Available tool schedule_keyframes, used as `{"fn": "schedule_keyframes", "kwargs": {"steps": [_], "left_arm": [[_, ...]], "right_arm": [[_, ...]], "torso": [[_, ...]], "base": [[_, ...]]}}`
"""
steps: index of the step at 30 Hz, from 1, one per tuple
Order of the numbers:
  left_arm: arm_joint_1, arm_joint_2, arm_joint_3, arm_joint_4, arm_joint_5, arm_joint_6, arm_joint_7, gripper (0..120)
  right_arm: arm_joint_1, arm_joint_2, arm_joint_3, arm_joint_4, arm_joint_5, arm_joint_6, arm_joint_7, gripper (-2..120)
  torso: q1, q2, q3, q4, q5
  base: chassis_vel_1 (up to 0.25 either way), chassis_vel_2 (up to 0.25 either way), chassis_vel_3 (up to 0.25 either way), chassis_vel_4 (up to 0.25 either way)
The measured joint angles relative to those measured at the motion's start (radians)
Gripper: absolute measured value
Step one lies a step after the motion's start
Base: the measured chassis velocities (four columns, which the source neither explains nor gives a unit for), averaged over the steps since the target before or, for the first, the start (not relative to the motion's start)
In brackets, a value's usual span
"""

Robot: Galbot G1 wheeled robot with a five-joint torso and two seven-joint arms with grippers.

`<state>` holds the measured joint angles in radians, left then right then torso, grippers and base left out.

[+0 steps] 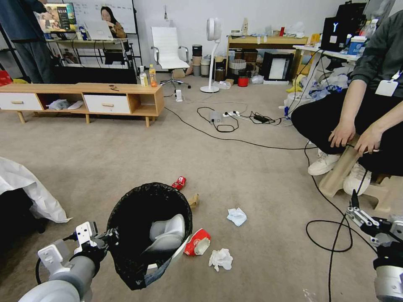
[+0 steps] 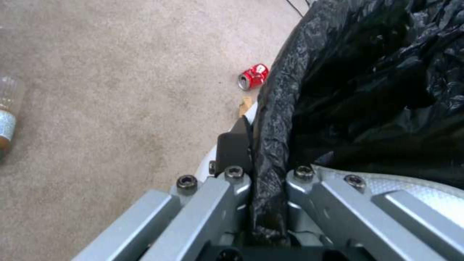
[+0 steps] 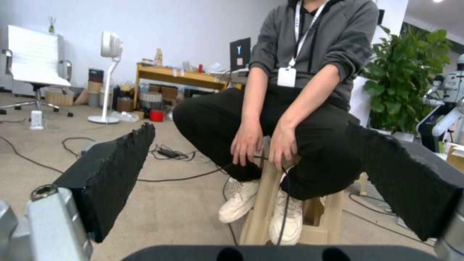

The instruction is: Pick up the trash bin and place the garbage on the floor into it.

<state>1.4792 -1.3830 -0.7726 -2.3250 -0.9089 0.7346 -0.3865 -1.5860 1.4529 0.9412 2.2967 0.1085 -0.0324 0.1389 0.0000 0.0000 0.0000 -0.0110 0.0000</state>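
- Your trash bin hangs tilted off the floor at lower left, black liner over rim, a pale grey-white item inside.
- L gripper: fingers pinched tight on the bin's rim + liner, one inside, one outside.
- Garbage on carpet just beside/beyond the bin: red can, brown piece, red-white wrapper, two white tissues.
- R gripper at lower right, well apart from the litter; fingers spread wide, holding nothing.

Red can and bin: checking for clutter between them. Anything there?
Head view: nothing between the red can and the trash bin; the brown paper piece lies to the side.
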Motion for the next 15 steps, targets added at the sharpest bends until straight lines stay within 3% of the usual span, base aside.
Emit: {"fn": "schedule_keyframes", "kwargs": {"steps": [15], "left_arm": [[0.001,-0.002,0.002,-0.001,0.01,-0.006,0.009,3]], "right_arm": [[0.0,0.001,-0.001,0.001,0.0,0.0,0.002,100]], "torso": [[0.0,0.0,0.0,0.0,0.0]], "base": [[0.006,0.007,0.002,0.005]]}}
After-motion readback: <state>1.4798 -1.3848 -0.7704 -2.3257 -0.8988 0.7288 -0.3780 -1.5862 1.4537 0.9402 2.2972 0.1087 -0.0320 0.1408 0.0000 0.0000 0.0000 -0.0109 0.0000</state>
